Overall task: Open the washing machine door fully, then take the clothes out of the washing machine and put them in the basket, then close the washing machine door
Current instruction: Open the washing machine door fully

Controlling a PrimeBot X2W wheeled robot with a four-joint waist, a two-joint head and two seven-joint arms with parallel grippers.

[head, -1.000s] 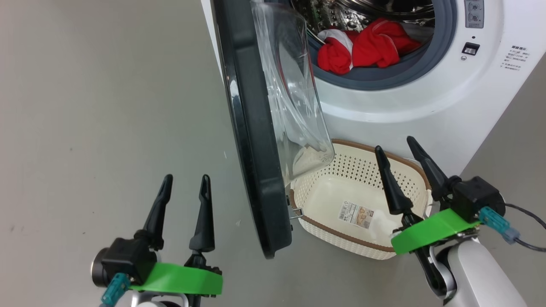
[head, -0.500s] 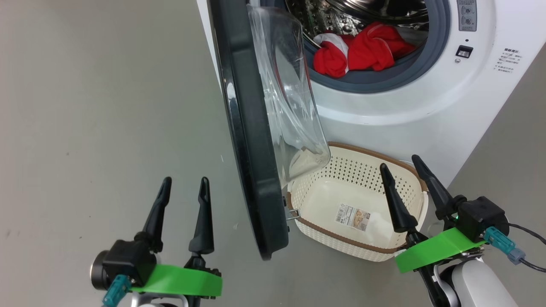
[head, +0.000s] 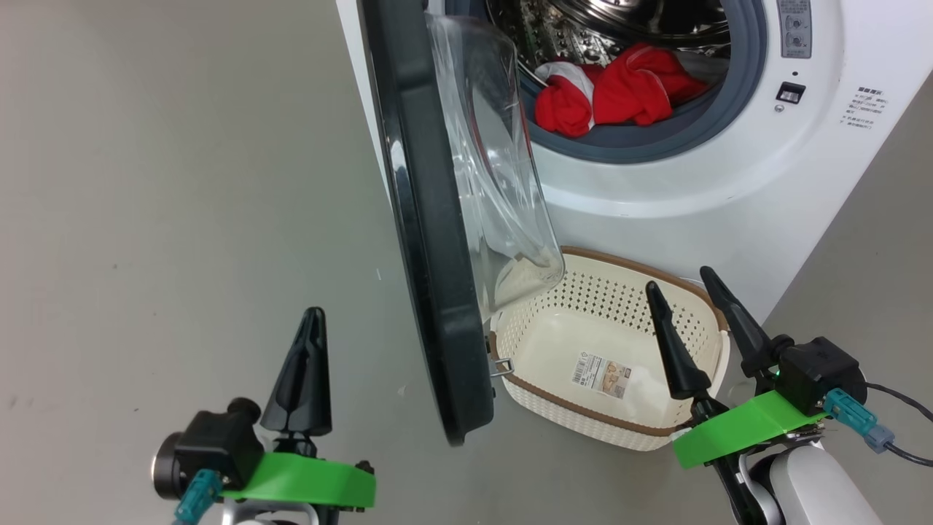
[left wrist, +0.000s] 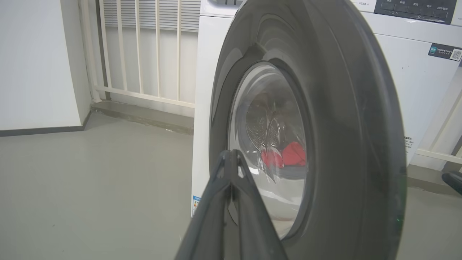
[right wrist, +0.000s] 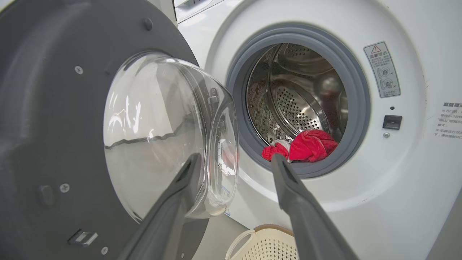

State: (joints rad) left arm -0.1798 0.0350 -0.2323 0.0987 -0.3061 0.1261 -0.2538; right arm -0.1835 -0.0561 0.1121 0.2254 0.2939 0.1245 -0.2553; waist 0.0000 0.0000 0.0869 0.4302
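Standing half-open, washing machine door [head: 426, 255] lies edge-on between grippers: left gripper [head: 313, 321], fingers pressed together, left of outer face; right gripper [head: 679, 281], fingers spread, right of inner face, over basket [head: 598, 288]; clothes [head: 619, 91] far, inside washing machine [head: 729, 182].

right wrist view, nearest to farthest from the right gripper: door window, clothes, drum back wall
1. door window: bulging out just to the left of the right gripper
2. clothes: ahead, lying at the front lip of the drum
3. drum back wall: deepest inside the machine, behind the clothes
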